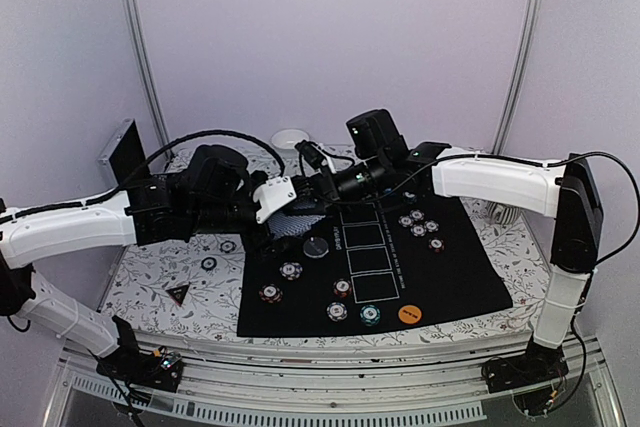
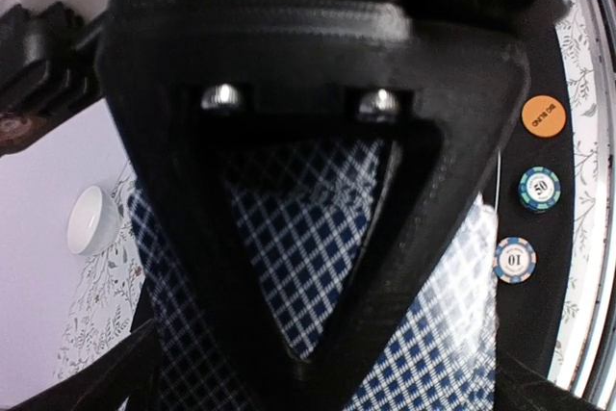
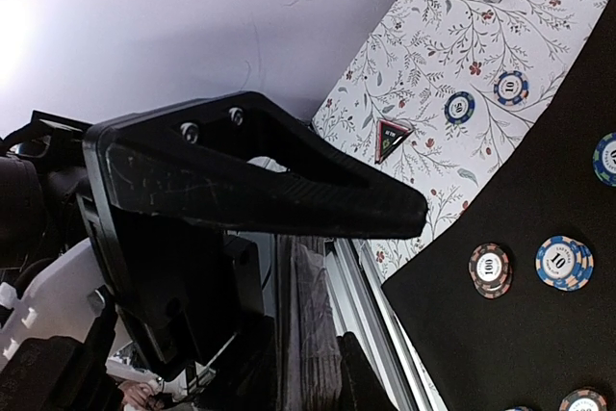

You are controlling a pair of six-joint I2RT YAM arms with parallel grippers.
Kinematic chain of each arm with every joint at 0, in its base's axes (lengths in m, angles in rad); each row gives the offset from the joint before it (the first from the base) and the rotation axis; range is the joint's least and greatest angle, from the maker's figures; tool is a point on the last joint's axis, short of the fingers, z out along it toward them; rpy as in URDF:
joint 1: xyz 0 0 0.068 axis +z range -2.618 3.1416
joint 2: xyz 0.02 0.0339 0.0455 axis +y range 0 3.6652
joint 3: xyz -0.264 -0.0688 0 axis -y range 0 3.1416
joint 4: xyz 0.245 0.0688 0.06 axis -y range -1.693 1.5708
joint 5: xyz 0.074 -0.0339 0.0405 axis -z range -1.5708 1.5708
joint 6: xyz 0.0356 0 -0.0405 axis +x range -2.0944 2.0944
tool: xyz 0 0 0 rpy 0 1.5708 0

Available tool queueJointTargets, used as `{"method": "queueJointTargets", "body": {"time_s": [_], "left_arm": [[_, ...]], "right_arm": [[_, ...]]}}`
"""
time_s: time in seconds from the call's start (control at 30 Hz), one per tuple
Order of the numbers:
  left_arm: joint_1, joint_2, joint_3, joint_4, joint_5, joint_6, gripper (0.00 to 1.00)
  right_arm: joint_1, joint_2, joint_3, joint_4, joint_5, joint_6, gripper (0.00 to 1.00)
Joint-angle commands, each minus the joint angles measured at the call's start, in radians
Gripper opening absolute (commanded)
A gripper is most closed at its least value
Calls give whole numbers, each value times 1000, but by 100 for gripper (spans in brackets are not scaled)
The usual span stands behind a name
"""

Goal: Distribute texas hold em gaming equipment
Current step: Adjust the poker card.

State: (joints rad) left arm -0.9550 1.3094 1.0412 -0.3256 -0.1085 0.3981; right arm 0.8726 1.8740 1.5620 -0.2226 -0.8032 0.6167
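Nearest me, striped-edge poker chips (image 1: pixel 342 287) and an orange round button disc (image 1: pixel 408 314) lie on the black felt mat (image 1: pixel 460 277). Above the mat's 10 o'clock corner, the deck of blue-checked playing cards (image 1: pixel 296 221) hangs clamped in the right gripper (image 1: pixel 318 199), one finger flat on its back. The left gripper (image 1: pixel 274 205), jaws wide apart and empty, faces it. The deck sits just at its 4 o'clock, long axis seemingly running 8 to 2.
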Motion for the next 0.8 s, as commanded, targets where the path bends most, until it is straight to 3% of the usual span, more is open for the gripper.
{"method": "queueJointTargets", "body": {"time_s": [0.0, 0.27, 0.43, 0.77], "left_arm": [[15, -5, -20, 13, -23, 35, 98], [15, -28, -26, 73, 2, 44, 95], [15, -29, -27, 78, 0, 57, 67], [18, -32, -42, 94, -17, 56, 61]], "right_arm": [[6, 4, 37, 35, -31, -5, 2], [7, 20, 40, 32, -34, -5, 2], [7, 19, 41, 32, -33, -5, 2], [6, 23, 41, 32, -44, -7, 3]]}}
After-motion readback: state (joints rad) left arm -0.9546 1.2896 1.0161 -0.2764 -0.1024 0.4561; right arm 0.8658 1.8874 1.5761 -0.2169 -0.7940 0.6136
